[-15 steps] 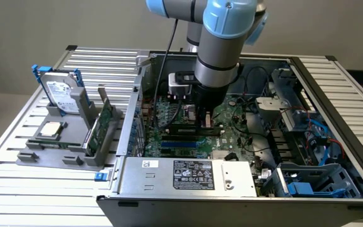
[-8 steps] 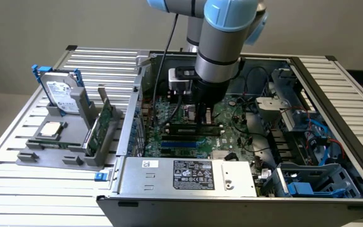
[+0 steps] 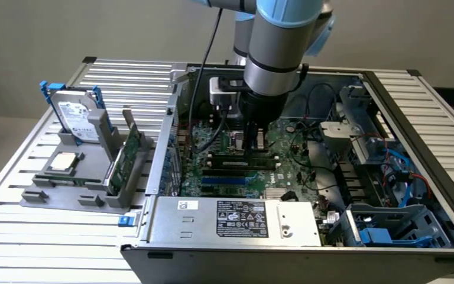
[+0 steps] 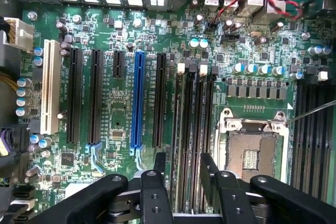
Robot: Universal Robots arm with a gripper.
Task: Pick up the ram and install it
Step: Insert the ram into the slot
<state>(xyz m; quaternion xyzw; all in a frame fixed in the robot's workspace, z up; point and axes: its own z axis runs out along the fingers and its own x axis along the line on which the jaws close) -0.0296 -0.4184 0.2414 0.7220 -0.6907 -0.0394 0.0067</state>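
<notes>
The ram (image 3: 245,158) is a long narrow dark-green stick lying in a motherboard slot inside the open computer case (image 3: 172,142). My gripper (image 3: 250,144) hangs straight above it, its fingertips just over the stick. In the wrist view the gripper (image 4: 184,177) is open, with one black finger (image 4: 156,182) on each side of the slot row. The ram (image 4: 189,124) runs away from the gap between them, seated in its slot, and nothing is held.
A grey tray (image 3: 45,198) at the exterior view's left holds a hard drive (image 3: 77,115), a green card on edge (image 3: 128,157) and a small chip (image 3: 63,161). The power supply (image 3: 235,216) lies at the case front. The CPU socket (image 4: 252,150) and blue slot (image 4: 138,98) flank the ram slots.
</notes>
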